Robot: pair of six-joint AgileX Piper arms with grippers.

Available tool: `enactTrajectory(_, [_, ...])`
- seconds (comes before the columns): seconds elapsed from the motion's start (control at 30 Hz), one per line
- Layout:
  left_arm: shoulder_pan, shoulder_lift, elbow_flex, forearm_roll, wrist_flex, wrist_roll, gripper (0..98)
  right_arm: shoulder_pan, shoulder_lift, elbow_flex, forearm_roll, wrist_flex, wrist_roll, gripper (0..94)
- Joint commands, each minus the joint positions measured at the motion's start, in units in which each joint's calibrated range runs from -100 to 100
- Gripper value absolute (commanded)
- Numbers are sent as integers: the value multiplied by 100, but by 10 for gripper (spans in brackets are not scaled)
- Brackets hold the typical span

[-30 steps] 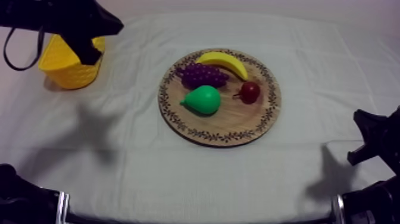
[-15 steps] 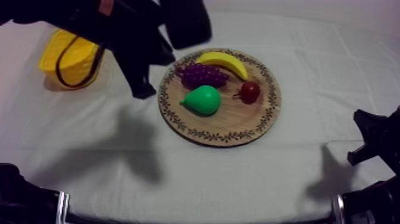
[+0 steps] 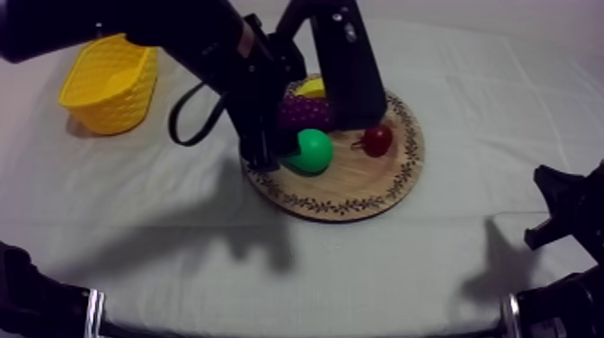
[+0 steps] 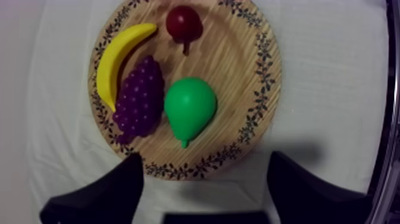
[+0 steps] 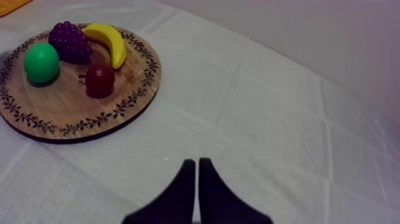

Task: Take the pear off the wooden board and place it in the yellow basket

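Top: high, slanted. Left wrist: close, straight down. Right wrist: low, oblique. All share board [image 3: 350, 184].

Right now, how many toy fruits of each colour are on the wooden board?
Yellow: 1, the banana
Purple: 1, the bunch of grapes
Green: 1, the pear
Red: 1, the small red fruit
Total: 4 fruits on the wooden board
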Motion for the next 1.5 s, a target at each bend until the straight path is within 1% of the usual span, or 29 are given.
enactTrajectory(0.0, [-8,234,-111,-7,44,-3,889,-2,-1,-1,0,0,0,3])
enactTrajectory(0.13, [-33,662,-348,5,71,-22,926,-2,-1,-1,0,0,0,3])
enactTrajectory(0.37, [-100,1387,-757,19,65,-46,950,-2,-1,-1,0,0,0,3])
enactTrajectory(1.0, [-267,3089,-1718,164,64,-294,959,-2,-1,-1,0,0,0,3])
enactTrajectory(1.27, [-338,3469,-1978,255,142,-411,922,-2,-1,-1,0,0,0,3])
enactTrajectory(1.4, [-353,3600,-2048,301,177,-437,880,-2,-1,-1,0,0,0,3])
enactTrajectory(1.47, [-356,3651,-2078,328,192,-445,842,-2,-1,-1,0,0,0,3])
